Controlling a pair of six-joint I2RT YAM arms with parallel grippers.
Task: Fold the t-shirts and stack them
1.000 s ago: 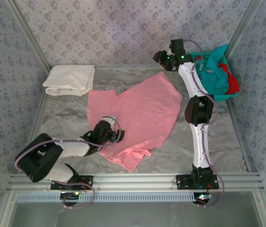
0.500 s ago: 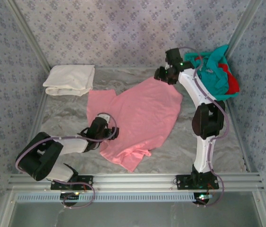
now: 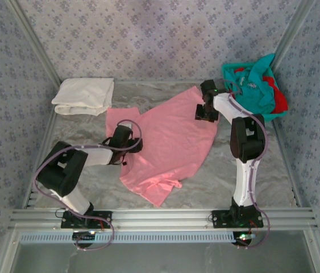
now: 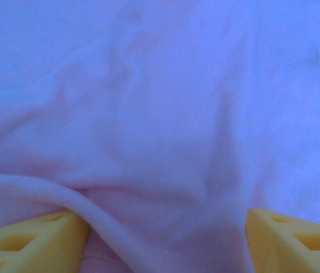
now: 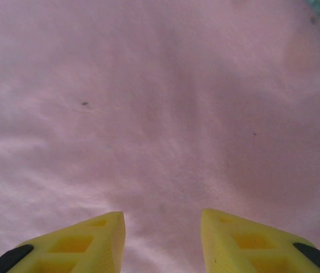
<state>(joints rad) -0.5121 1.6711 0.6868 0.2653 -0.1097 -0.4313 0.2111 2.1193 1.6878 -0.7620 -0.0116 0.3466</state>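
I see a salmon pink shirt (image 3: 171,136) spread loosely across the middle of the surface (image 3: 80,136). My left fingers (image 4: 34,239) are spread wide on its left part, with a raised fold of cloth between them. My right fingers (image 5: 91,242) stand apart, tips down near its far right edge. A folded cream shirt (image 3: 84,95) lies far left. A teal shirt (image 3: 259,85) and a red shirt (image 3: 282,103) fill a basket (image 3: 228,71) far right.

Yellow fingers (image 4: 34,242) of the left hand (image 4: 166,222) are cut off by the frame's bottom edge; the pink t-shirt (image 4: 160,114) there looks blurred.
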